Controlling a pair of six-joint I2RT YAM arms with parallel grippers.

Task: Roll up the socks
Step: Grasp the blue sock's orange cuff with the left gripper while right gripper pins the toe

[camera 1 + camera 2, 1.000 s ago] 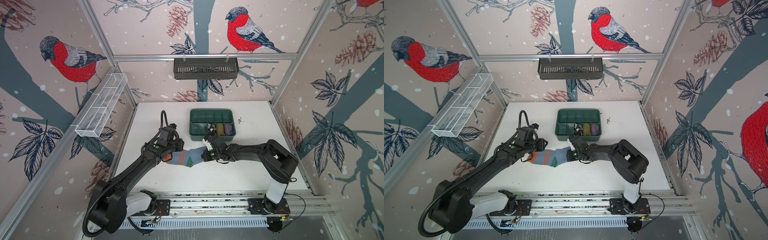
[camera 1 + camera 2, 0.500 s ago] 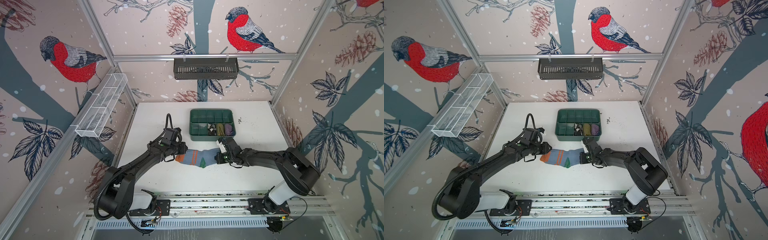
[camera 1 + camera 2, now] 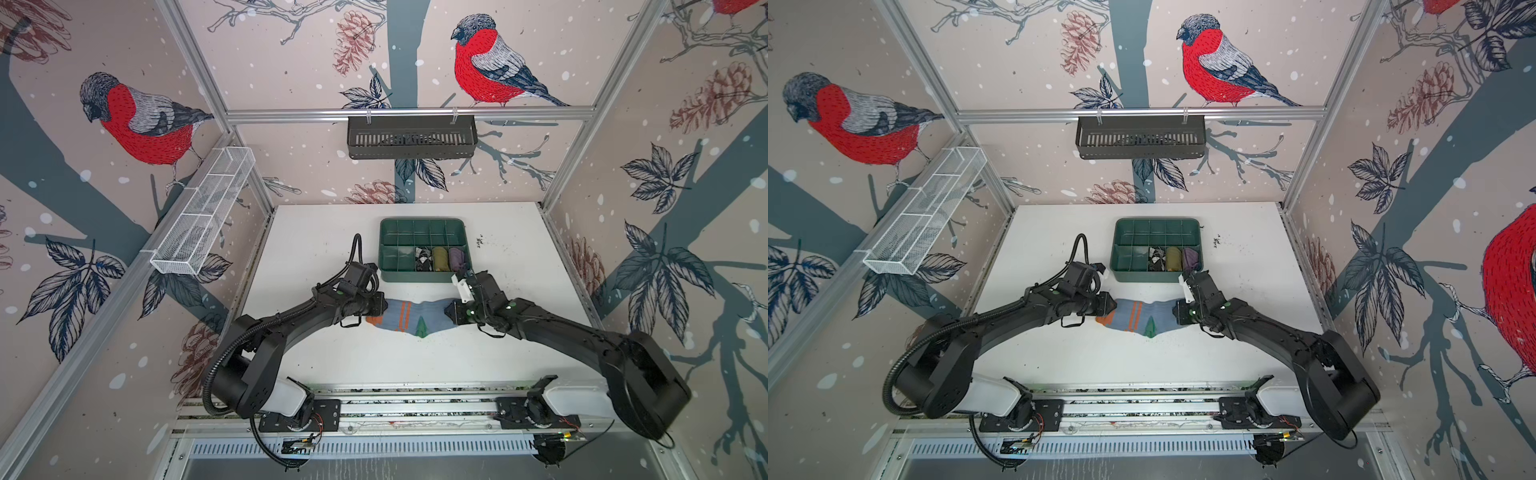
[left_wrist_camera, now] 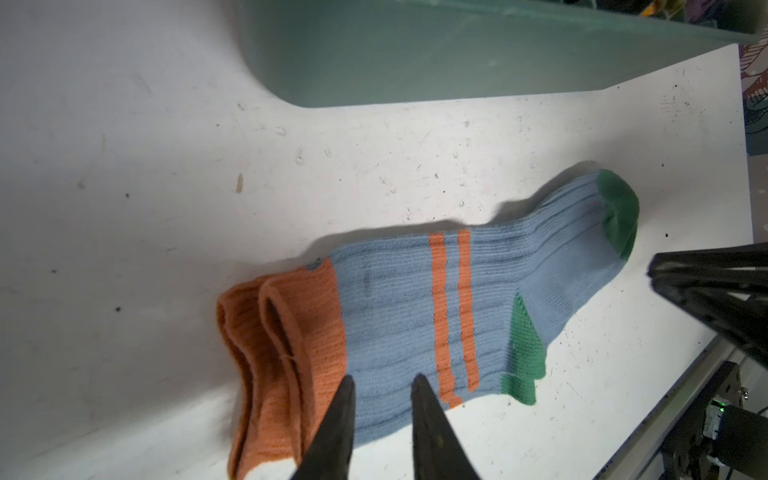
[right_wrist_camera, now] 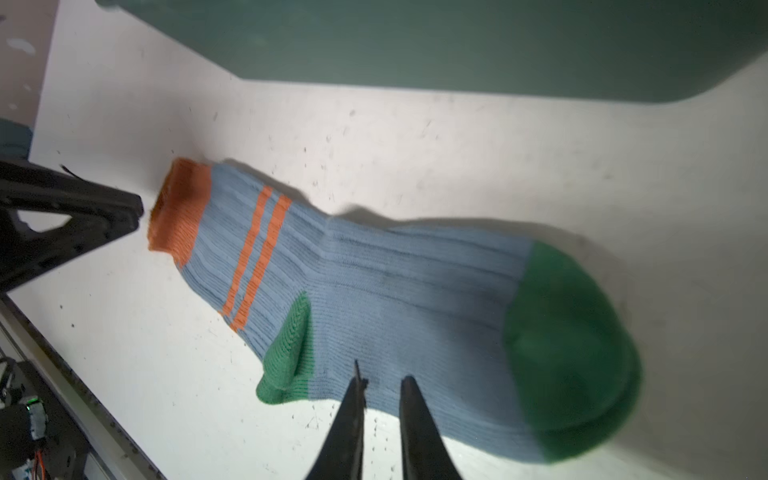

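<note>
Table point(image 3: 519, 332) tray point(image 3: 384, 249) holds one argyle sock point(image 3: 423, 258), two rolls point(image 3: 439, 258).

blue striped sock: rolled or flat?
Flat. The blue sock lies spread full length on the table, orange cuff and green toe both showing, no roll begun.

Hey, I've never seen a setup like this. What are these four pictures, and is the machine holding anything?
Two black robot arms, each ending in a two-fingered gripper, work over a white table. Two pictures look down from overhead; the other two come from cameras on the wrists. A light blue sock lies flat there, before a green tray with three rolled socks. The left gripper is by its orange cuff, the right gripper over its foot. Both stand slightly open, holding nothing.
</note>
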